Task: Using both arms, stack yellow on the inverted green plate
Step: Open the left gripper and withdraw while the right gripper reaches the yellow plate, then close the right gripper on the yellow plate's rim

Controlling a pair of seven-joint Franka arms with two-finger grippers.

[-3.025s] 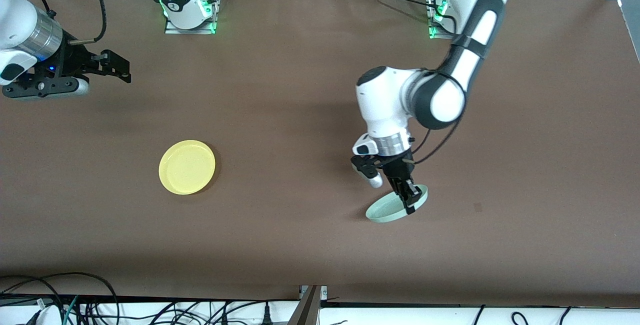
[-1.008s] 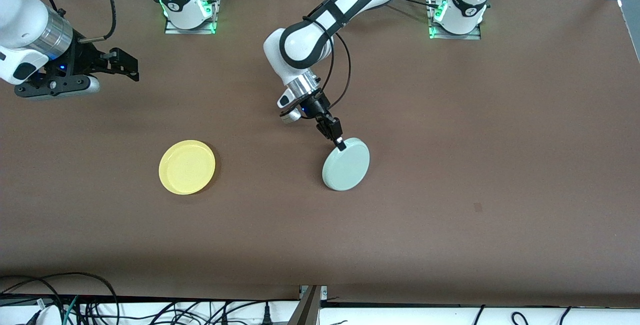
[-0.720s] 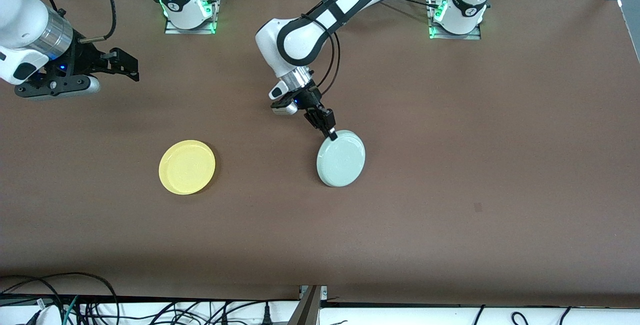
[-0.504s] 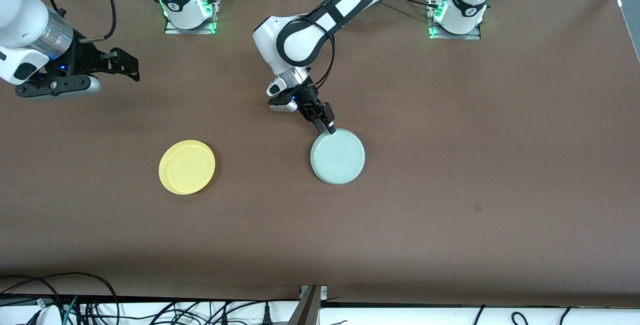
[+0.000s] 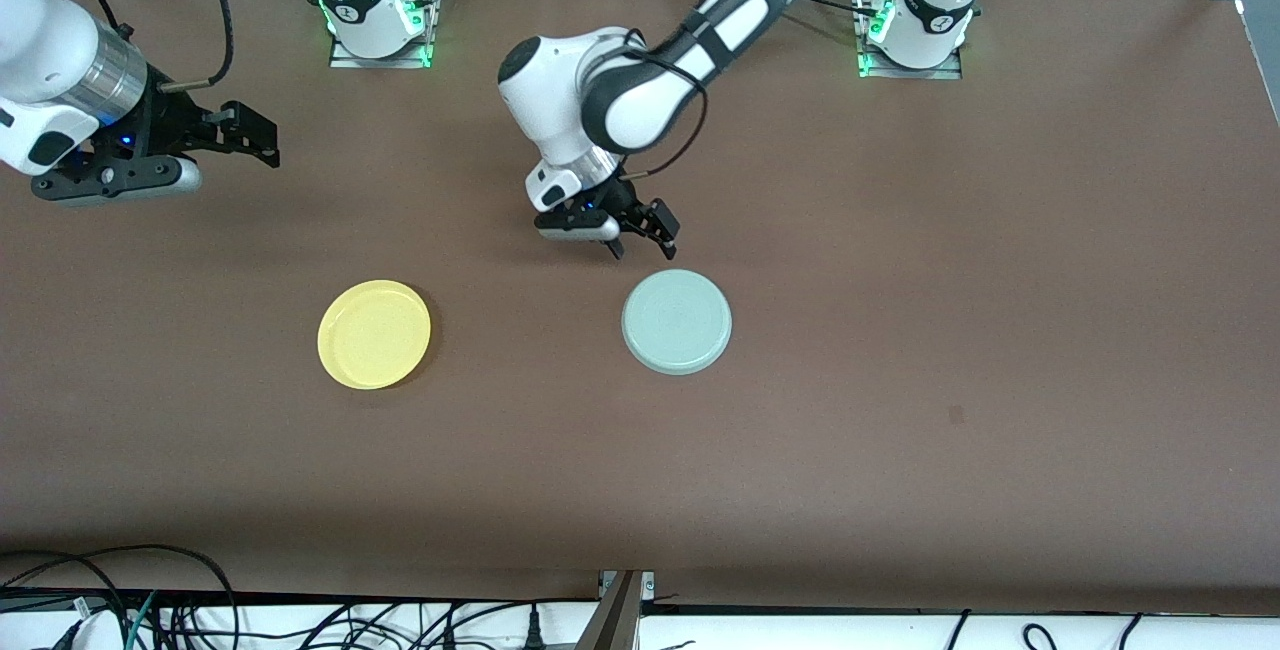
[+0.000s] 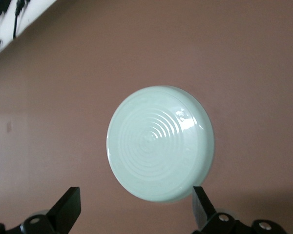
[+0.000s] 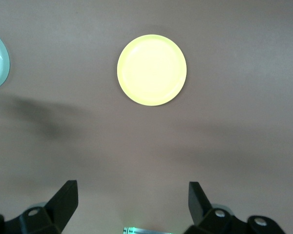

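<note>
The green plate [image 5: 677, 321] lies upside down and flat on the brown table, ringed underside up [image 6: 160, 144]. My left gripper [image 5: 642, 250] hangs open well above the table beside the plate's rim that faces the robot bases, touching nothing; its fingers [image 6: 68, 207] straddle empty table at that rim. The yellow plate [image 5: 374, 333] sits upright on the table toward the right arm's end, beside the green one and well apart from it. My right gripper [image 5: 268, 142] waits open in the air near the right arm's end of the table; its wrist view shows the yellow plate [image 7: 152, 69] ahead of it.
The two arm bases [image 5: 378, 25] [image 5: 908, 30] with green lights stand at the table's edge farthest from the front camera. Cables [image 5: 150, 610] run below the nearest edge. A small dark mark [image 5: 956, 415] is on the cloth toward the left arm's end.
The left gripper carried the green plate toward the table's middle, turned it over, opened and let it go; the plate now lies flat. The right arm barely moved.
</note>
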